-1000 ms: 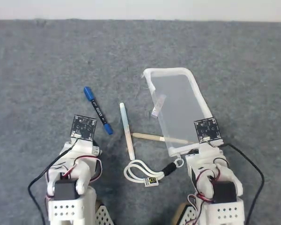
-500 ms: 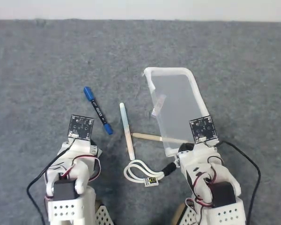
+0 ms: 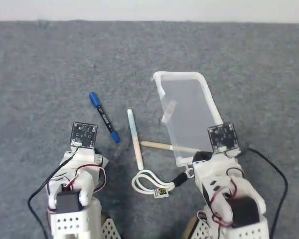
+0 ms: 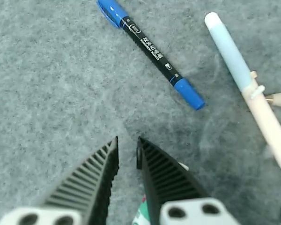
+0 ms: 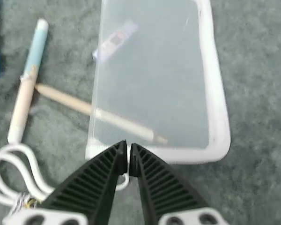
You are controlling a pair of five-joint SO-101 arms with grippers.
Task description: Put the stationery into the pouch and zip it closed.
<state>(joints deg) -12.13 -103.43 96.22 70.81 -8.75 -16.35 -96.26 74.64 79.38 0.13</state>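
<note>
Robot lab bench, grey felt tabletop (image 3: 45, 59)

We see smooth, frosted plastic, the pouch (image 5: 154, 70), just ahead of the right gripper (image 5: 128, 149), on rough grey felt (image 3: 40, 64).

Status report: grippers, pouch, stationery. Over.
Left gripper slightly open, by blue marker. Right gripper shut at pouch end. Pencil crosses pouch edge; pale blue pen outside.
</note>
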